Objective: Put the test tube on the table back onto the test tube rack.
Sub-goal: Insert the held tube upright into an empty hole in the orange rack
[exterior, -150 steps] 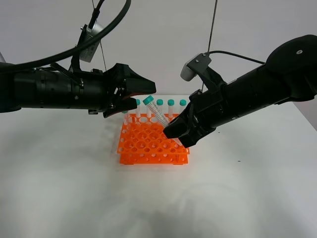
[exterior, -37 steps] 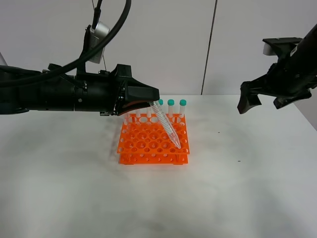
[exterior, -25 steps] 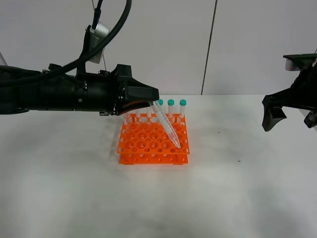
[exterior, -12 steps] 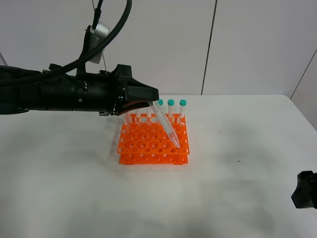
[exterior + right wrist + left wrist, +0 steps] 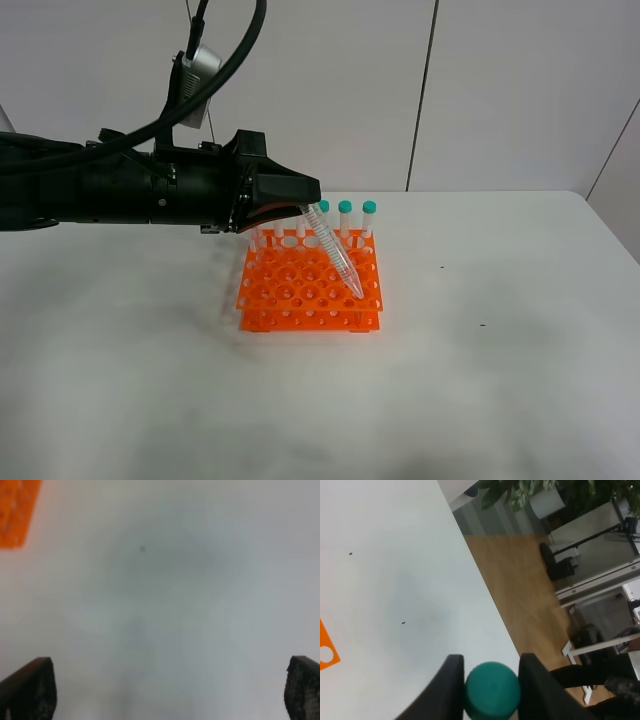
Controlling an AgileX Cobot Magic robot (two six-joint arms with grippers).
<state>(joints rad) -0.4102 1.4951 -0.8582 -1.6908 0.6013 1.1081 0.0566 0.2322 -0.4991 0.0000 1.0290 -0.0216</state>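
The left arm (image 5: 150,190) reaches out flat above the counter (image 5: 500,350) and ends right over the back part of the test tube rack (image 5: 300,290). The left jaws are pinching the test tube (image 5: 335,252) by its green cap (image 5: 492,690). In the left wrist view, the cap sits snug between the two dark sides of the jaws. The tube is off the counter. It leans a lot, with the cap end up high over the back of the rack and the pointed tip lower down. The tip shows near the front corner of the rack, on the side far from the left arm. The tip is not inside a hole, but I cannot tell if it is resting on the orange top or is in the air above it. The rack stands flat on the counter, and its many round holes show. Other tubes (image 5: 345,215) with the same green caps stand straight up in the rack's back row, some of them partly hidden behind the left jaws. The right jaws are spread wide. In the right wrist view, their two dark ends sit far apart with blurry white counter between them. Only a small orange corner of the rack (image 5: 15,510) shows there, well away from those ends.
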